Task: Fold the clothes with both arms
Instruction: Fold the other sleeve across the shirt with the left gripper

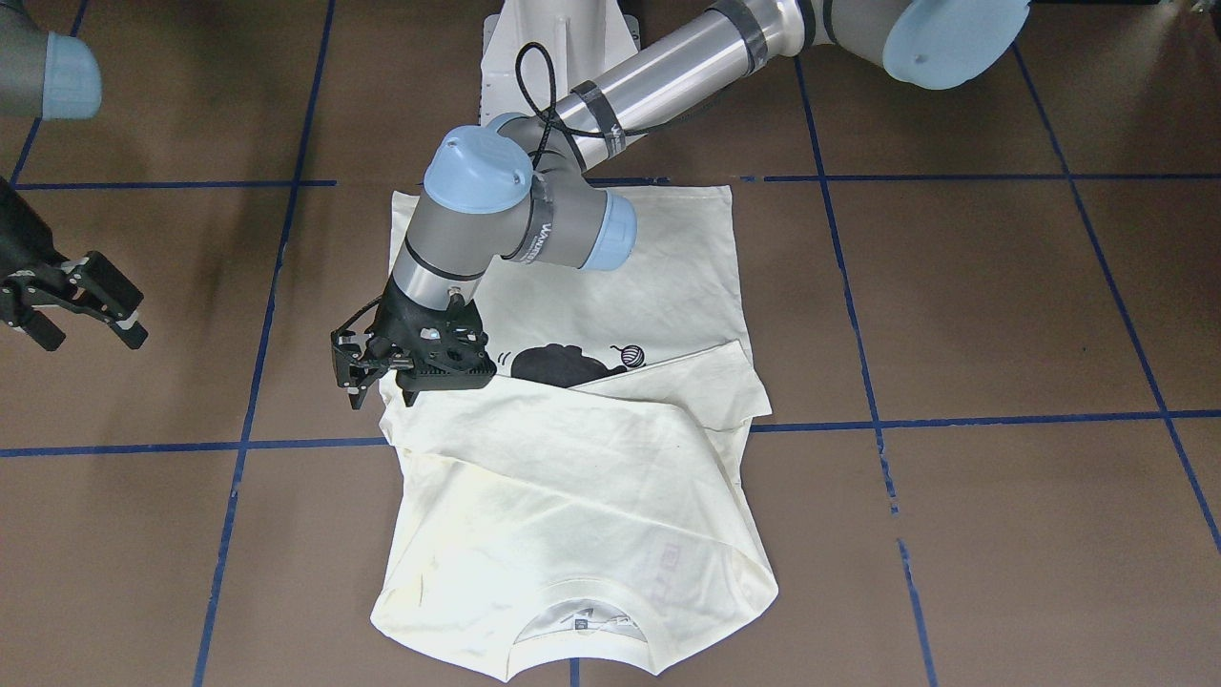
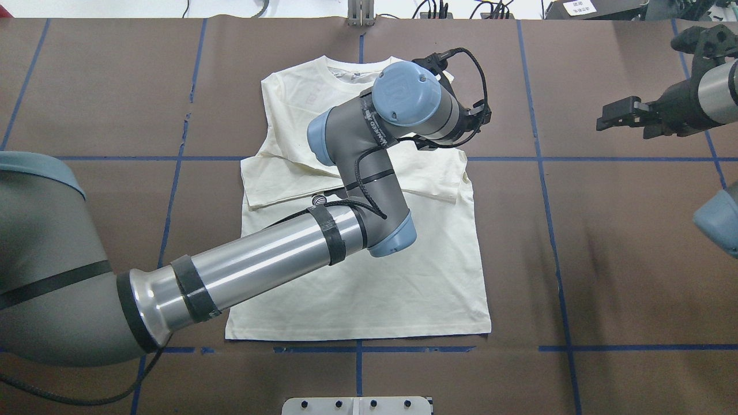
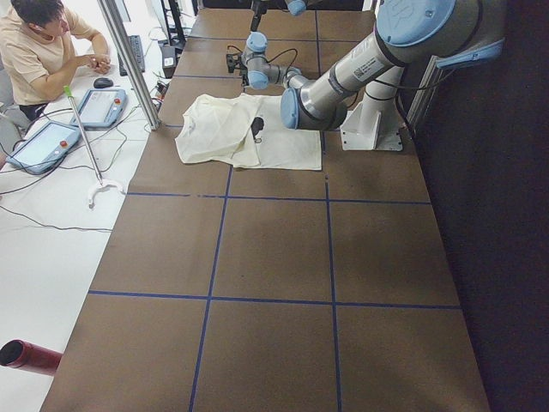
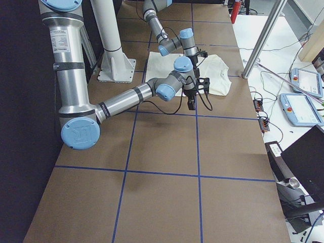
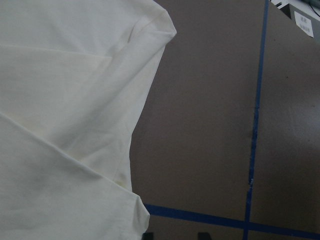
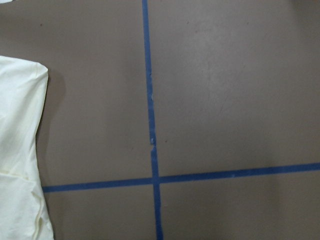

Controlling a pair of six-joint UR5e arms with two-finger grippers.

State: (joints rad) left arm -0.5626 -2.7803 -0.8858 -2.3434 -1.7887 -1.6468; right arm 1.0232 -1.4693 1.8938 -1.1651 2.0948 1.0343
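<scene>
The T-shirt (image 1: 572,496) lies flat on the table (image 1: 954,286), sleeves seemingly folded in and body folds left to do, the left gripper (image 1: 382,391) hovering spread-jawed at its edge, the right gripper (image 1: 86,329) likewise spread, well clear of it.

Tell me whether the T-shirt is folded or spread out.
Partly folded: the T-shirt has sleeves across its chest, hiding part of the cat print.

The cream-white T-shirt (image 5: 65,110) is lying creased over the left half of the brown table (image 5: 200,115), a hemmed corner jutting out at the top, while blue tape lines (image 5: 256,100) are crossing at lower right and the left gripper (image 5: 174,237) is showing two dark tips, apart, at the bottom edge.
</scene>
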